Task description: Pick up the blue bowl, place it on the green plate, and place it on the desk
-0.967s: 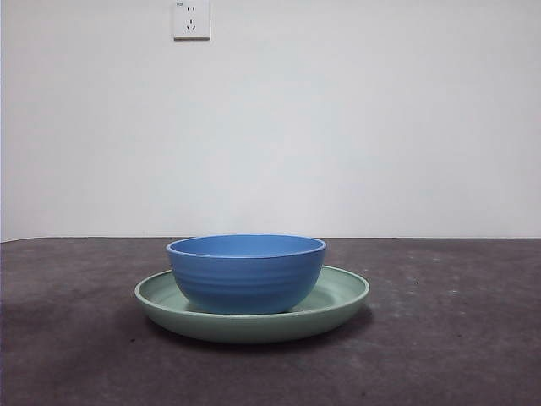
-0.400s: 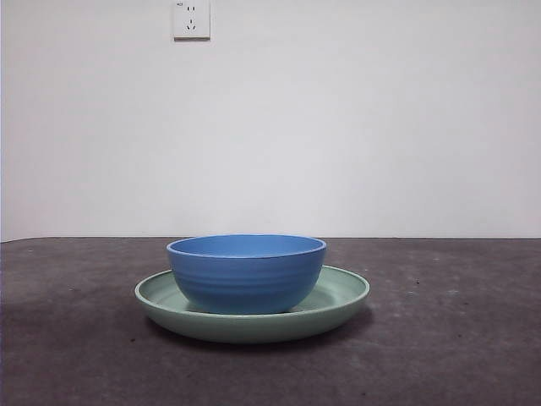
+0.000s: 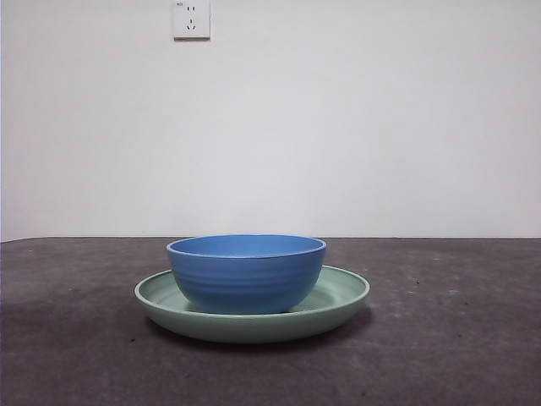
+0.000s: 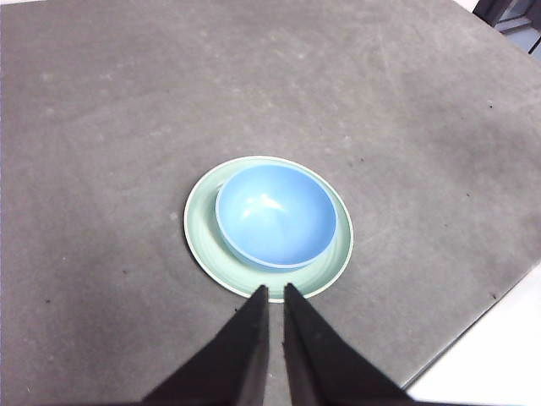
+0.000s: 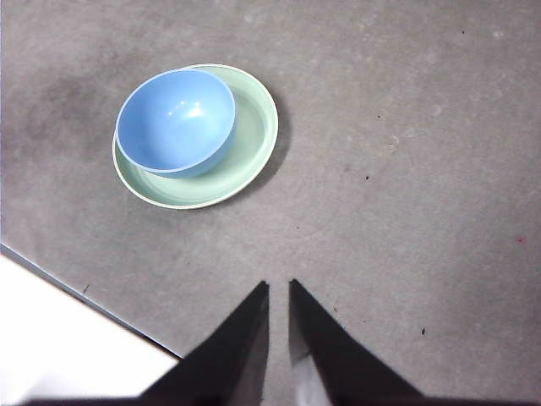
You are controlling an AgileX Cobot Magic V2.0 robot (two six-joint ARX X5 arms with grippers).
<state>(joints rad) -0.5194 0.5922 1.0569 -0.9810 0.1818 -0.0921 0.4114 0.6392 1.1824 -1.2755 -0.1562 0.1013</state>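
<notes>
The blue bowl (image 3: 245, 272) stands upright inside the green plate (image 3: 338, 296), which rests on the desk (image 3: 456, 338). Neither arm shows in the front view. Seen from the left wrist, the bowl (image 4: 275, 213) sits slightly off-centre on the plate (image 4: 201, 233); my left gripper (image 4: 273, 292) hovers high above the plate's near rim, jaws shut and holding nothing. From the right wrist, the bowl (image 5: 175, 121) and plate (image 5: 255, 127) lie well away from my right gripper (image 5: 279, 288), which hangs high over bare desk, shut and holding nothing.
A white wall with a socket (image 3: 191, 19) stands behind the desk. The desk's edge (image 4: 473, 330) runs well clear of the plate in the left wrist view, and the same edge (image 5: 84, 292) shows in the right wrist view.
</notes>
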